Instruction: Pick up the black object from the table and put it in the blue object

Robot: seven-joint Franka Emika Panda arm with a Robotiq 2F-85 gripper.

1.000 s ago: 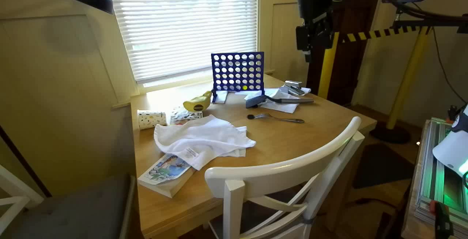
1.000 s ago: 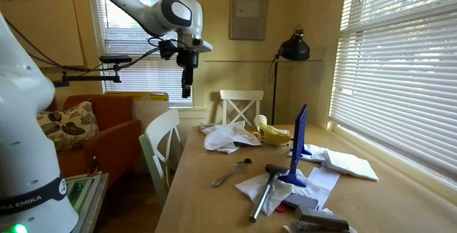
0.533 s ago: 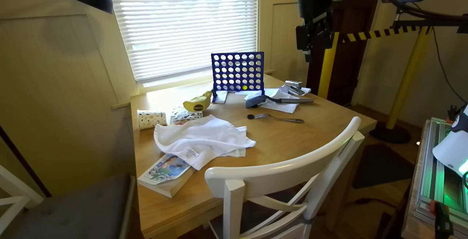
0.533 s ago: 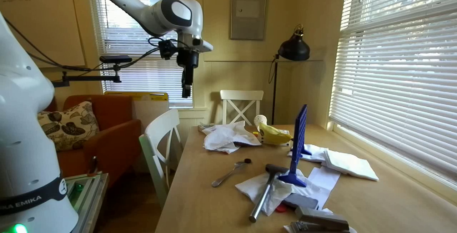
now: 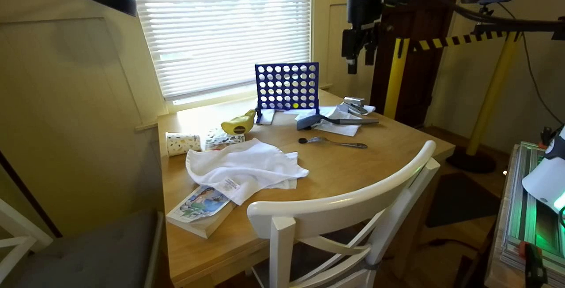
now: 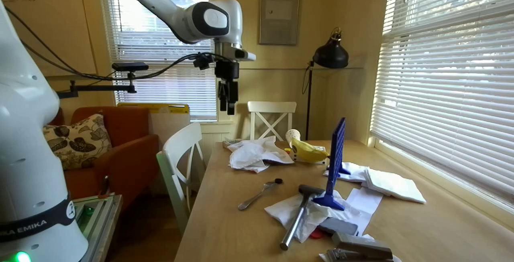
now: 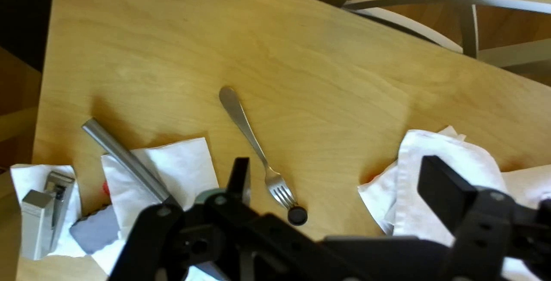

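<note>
Since half a second ago the gripper [image 5: 361, 62] has been shifted, in both exterior views, toward the side of the blue grid panel [image 6: 335, 159], and its tilt has been straightened, so that it is now pointed nearly straight down, well above the table [image 7: 327, 100]. In an exterior view the two fingers [image 6: 231, 106], earlier lined up one behind the other, are now seen side by side; in the wrist view they are spread wide. The black object [image 7: 297, 215], small and round, has been left unmoved on the table at the pronged end of the fork [image 7: 258, 150]; whether the two are touching cannot be told. A yellow disc [image 5: 295, 106] is seen in the upright panel's bottom row, and the long-handled tool [image 6: 296, 220] and white cloth [image 5: 249, 164] are likewise undisturbed.
</note>
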